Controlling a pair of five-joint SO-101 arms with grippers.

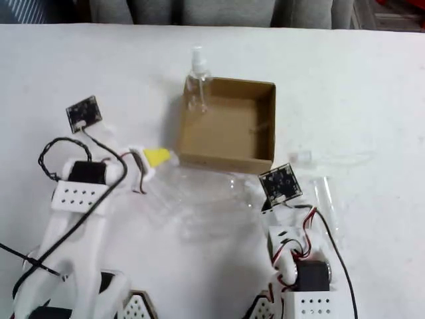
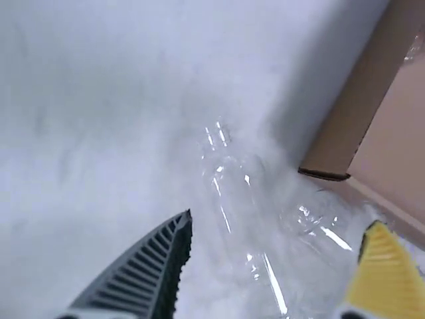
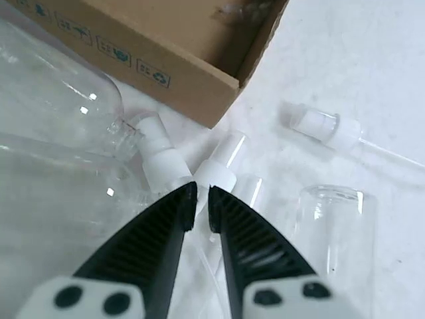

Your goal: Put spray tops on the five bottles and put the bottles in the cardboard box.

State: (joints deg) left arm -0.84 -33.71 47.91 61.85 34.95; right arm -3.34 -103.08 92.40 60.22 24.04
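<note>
right gripper (image 3: 200, 194) nearly shut above the spray tops (image 3: 216, 171), left gripper (image 2: 280, 222) spread wide astride a clear lying bottle (image 2: 229, 179), uncapped bottle (image 1: 329, 199) on the table (image 1: 372, 80) beside right arm, cardboard box (image 1: 226, 161) just beyond, capped bottle (image 1: 198, 83) upright at its far corner

A bottle (image 1: 198, 83) stands at the far left corner of the cardboard box (image 1: 226, 159), seemingly inside it. Several bottles (image 1: 206, 196) lie on the table (image 1: 365, 80) before the box. A spray top (image 1: 302, 157) and an open bottle (image 1: 325, 196) lie to its right.
</note>
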